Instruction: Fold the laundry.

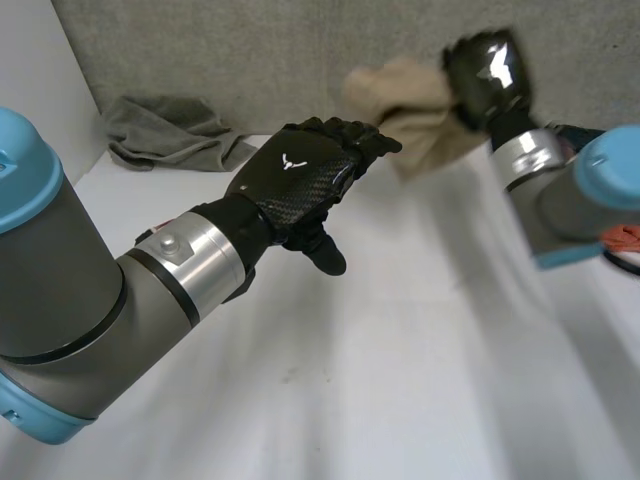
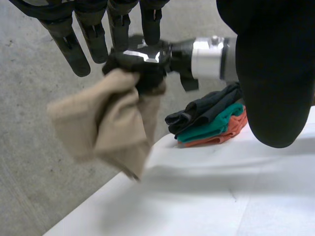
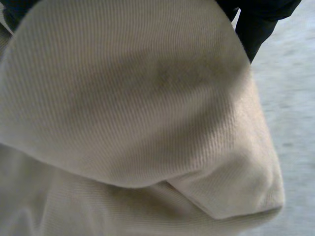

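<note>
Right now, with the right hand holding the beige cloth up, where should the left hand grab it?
Probably the loose hanging edge of the beige cloth, well away from the bunch clutched in the right hand. That edge droops free above the table. Bring the open left hand in from its own side and pinch there.
</note>
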You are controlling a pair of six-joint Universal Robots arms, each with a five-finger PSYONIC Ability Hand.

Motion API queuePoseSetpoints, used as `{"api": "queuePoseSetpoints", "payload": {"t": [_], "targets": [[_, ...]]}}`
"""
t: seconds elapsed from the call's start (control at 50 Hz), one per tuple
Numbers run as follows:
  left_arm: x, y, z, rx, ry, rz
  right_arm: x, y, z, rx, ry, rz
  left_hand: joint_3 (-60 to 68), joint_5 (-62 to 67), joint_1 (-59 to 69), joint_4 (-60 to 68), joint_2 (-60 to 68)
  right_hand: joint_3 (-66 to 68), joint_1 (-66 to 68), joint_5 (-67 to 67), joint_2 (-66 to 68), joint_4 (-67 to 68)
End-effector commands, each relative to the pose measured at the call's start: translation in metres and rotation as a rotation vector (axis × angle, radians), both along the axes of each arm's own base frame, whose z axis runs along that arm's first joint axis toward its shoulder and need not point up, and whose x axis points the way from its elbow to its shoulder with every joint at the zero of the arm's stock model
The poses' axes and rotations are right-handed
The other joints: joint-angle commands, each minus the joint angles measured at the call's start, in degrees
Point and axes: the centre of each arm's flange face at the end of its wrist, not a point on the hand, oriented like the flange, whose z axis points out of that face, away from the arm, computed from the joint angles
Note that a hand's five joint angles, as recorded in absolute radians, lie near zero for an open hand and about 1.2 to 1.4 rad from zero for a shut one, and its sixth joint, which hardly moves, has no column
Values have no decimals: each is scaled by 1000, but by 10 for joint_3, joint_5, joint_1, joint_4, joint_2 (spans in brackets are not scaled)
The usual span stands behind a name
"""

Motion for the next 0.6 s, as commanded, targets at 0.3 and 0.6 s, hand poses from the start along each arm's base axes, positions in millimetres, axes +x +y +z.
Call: {"api": "queuePoseSetpoints", "payload": {"t": [0.3,0.6], "targets": [[-11,12,1,-28,18,-53,-260,-143,-36,-1,-155,8,-10,-17,7,-6,-7,136,223,173,143,118],[-12,11,-11,1,-5,-47,-336,-135,-163,240,-84,-23,-7,-14,11,-3,-3,136,223,173,143,118]]}}
